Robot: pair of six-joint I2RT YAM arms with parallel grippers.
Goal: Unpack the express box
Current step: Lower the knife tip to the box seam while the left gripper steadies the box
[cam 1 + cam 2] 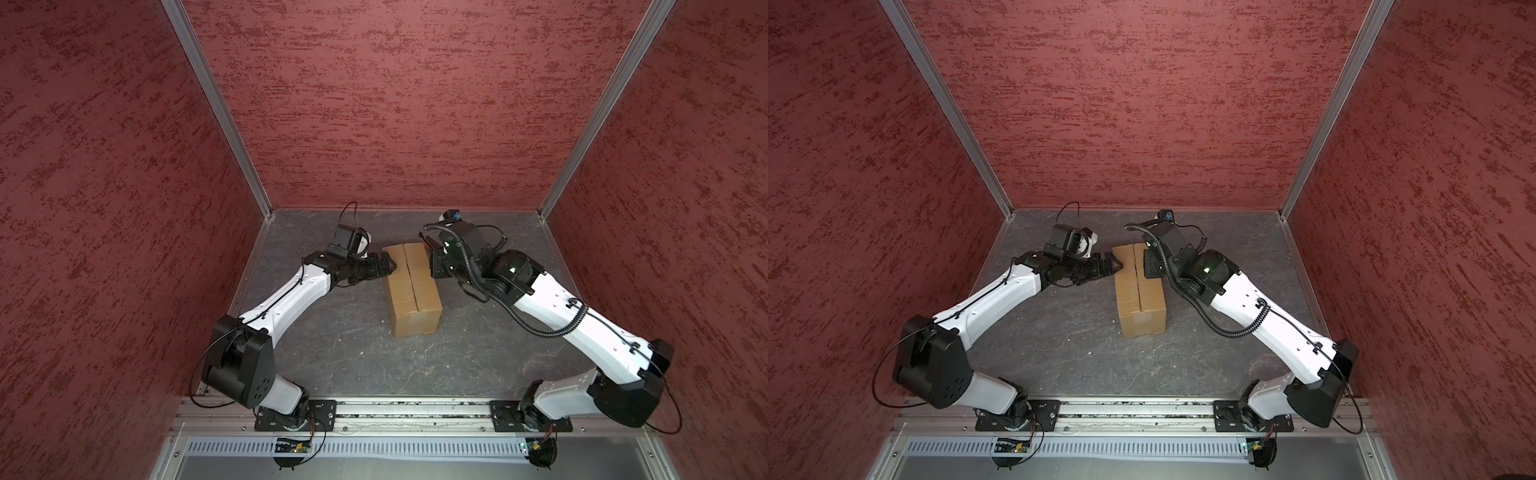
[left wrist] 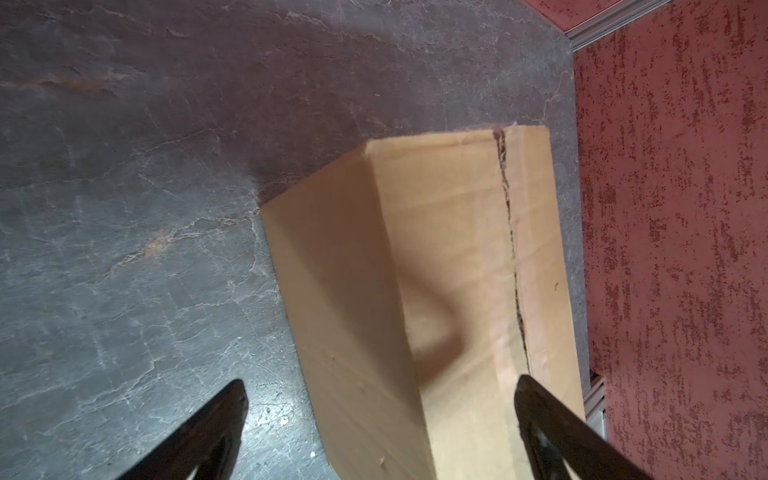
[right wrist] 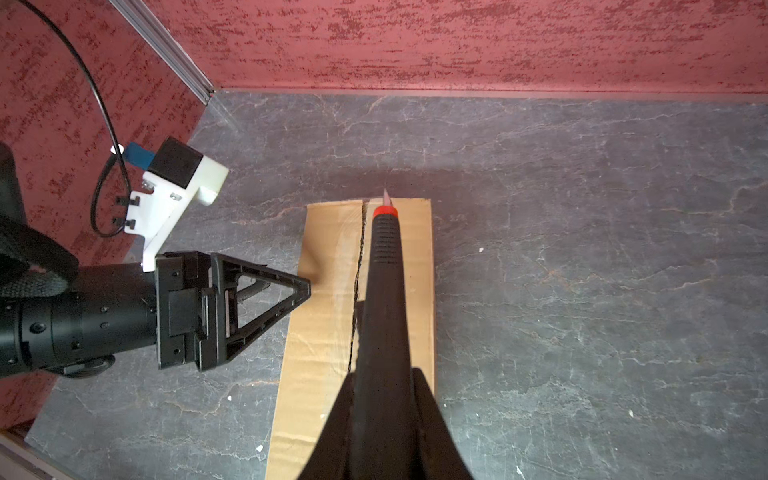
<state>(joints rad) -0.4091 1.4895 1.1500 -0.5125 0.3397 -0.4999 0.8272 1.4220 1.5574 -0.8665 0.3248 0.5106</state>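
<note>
On the bench (image 1: 332, 340) the express box (image 1: 413, 286) looks slit along its seam but its flaps are unopened, the right hand (image 3: 384, 374) clenched on a cutter (image 3: 384, 257) above it, the left hand (image 1: 386, 265) released at its edge.

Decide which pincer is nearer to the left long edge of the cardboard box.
Left. The left pincer, open, straddles that edge of the box near its far end; the right pincer, shut on a cutter, is over the top, past the seam.
</note>
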